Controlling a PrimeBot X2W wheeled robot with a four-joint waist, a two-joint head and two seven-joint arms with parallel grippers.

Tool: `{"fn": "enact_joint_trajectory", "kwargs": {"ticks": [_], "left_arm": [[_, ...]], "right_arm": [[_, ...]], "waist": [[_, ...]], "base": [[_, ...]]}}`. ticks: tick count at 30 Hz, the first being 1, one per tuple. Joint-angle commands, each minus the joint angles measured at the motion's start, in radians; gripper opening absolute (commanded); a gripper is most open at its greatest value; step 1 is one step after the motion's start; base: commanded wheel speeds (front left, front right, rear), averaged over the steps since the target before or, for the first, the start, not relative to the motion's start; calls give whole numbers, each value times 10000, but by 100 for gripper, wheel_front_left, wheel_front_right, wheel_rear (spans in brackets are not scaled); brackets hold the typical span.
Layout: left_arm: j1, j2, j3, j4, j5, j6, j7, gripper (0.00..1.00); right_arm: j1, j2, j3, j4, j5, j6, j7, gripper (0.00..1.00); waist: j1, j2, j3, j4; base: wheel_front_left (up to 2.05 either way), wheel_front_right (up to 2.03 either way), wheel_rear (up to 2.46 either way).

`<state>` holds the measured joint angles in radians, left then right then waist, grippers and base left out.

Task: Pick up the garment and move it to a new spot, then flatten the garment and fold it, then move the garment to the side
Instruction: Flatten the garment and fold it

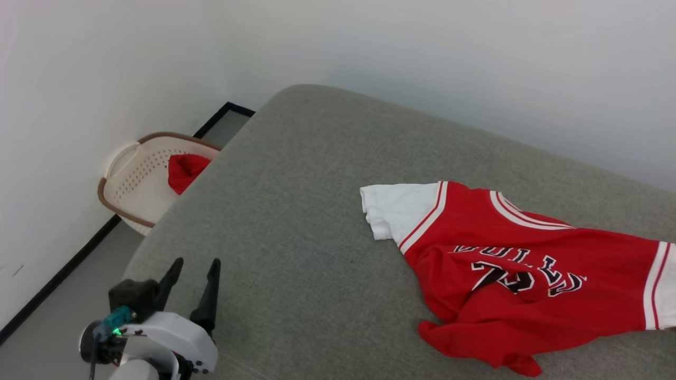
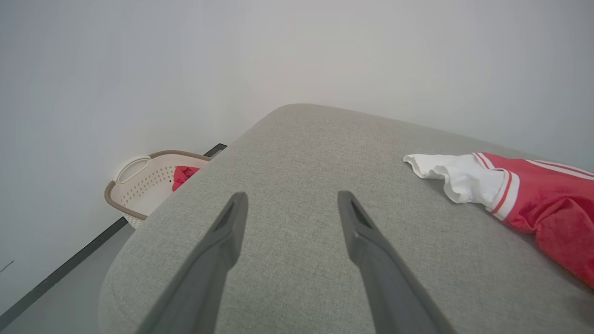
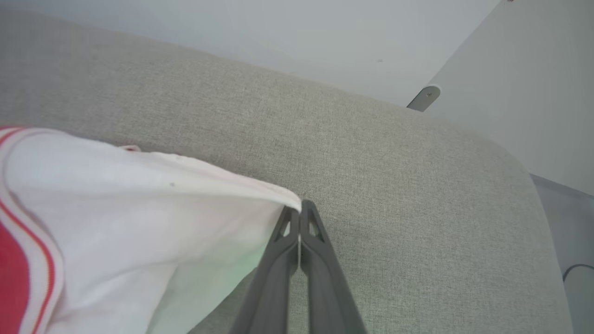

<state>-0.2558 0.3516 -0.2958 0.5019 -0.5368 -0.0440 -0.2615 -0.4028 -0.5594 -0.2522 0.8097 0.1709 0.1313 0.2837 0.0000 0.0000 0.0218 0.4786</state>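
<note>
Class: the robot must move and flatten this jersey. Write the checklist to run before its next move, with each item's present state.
1. Right gripper shut on garment, at white sleeve edge: ok.
2. Depth of cloth in that pinch: cannot tell.
3. Left gripper open, holding nothing: ok.
4. Garment lying flat: not ok, hem bunched.
5. Bare grey surface beside it: ok.
6. Basket with red cloth apart from garment: ok.

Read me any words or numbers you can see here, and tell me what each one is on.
"BULLS", probably: dark, white-outlined lettering on the chest of the garment, slanted and creased, so not certain.
Number under that lettering, on the same garment: too creased to read.
No other text can be read.
</note>
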Motion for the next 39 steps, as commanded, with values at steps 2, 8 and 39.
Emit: {"fn": "enact_joint_trajectory", "kwargs": {"ticks": [2,8,39], "left_arm": [[-103,13,-7,37,14,-47,-32,100],[-302,20,-117,178,-2,-157,-25,100],[-849,790,-303,-222,-336,-403,752,100]], "right_arm": [[-155,-18,-169,275,-94,-10,-99,0],[-469,124,-340,1092,-387,-10,-553,34],[-679,1709,1843,-848,969,-10,-3120,100]], "waist": [[0,0,68,20],[0,0,144,-31],[0,0,-539,-3162]], "base": [[0,0,0],[0,0,0],[0,0,0]]}}
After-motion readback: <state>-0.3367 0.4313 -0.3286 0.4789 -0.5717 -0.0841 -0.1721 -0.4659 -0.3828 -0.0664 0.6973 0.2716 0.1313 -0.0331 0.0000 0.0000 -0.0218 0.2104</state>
